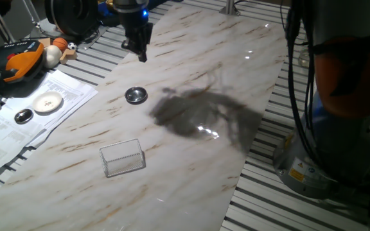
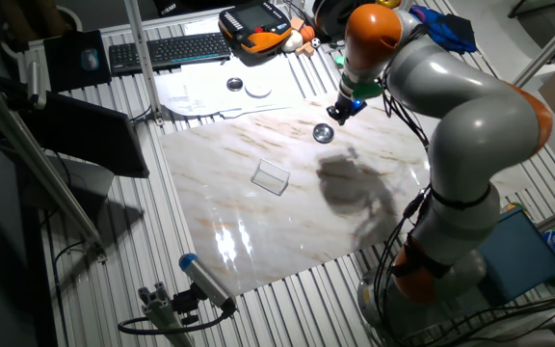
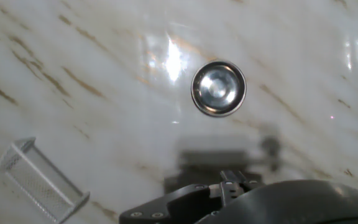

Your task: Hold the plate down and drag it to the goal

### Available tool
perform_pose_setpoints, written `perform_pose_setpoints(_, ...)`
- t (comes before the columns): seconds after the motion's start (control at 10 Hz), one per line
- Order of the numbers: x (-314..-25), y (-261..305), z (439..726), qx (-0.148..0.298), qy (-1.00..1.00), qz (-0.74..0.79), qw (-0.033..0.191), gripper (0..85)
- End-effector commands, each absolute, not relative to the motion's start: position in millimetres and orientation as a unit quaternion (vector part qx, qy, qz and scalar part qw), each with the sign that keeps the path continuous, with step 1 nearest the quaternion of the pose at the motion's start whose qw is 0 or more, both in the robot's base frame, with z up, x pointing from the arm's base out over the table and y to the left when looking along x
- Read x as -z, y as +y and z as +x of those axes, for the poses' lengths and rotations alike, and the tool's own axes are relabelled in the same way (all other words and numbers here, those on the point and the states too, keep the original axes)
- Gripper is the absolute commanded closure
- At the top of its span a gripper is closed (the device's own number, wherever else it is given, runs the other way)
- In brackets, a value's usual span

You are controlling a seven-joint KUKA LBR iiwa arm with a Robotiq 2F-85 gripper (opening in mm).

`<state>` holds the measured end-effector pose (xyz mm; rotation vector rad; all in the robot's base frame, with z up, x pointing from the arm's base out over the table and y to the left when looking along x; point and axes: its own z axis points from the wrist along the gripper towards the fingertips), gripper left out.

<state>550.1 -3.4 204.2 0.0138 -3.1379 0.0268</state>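
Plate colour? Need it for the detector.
Shiny silver metal with a darker ring around a bright centre: the plate, clearest in the hand view.

robotics lab: slatted aluminium bench, keyboard, teach pendant.

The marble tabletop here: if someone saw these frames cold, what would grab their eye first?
Probably the small shiny silver plate, alone on the pale marble table, with the see-through mesh goal lying apart from it, nearer the table's front edge. The gripper hangs above the table beyond the plate, touching neither. A big dark arm shadow smears the marble beside the plate.
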Motion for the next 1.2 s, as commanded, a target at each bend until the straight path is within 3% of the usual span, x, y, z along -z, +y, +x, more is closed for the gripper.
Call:
perform_pose_setpoints(0.0,-192.1,-5.0,577.7,-0.008,-1.0,0.009,0.004,85.0)
perform_pose_setpoints(0.1,-179.4,-8.1,589.8,-0.004,-1.0,0.013,0.02,85.0)
perform_pose_setpoints(0.5,-137.0,-16.4,617.2,0.022,-1.0,0.016,0.016,85.0)
perform_pose_setpoints(0.9,-122.9,-17.7,618.5,0.029,-0.999,0.016,0.021,85.0)
perform_pose_setpoints(1.1,-122.9,-17.7,618.5,0.016,-0.999,0.009,0.042,85.0)
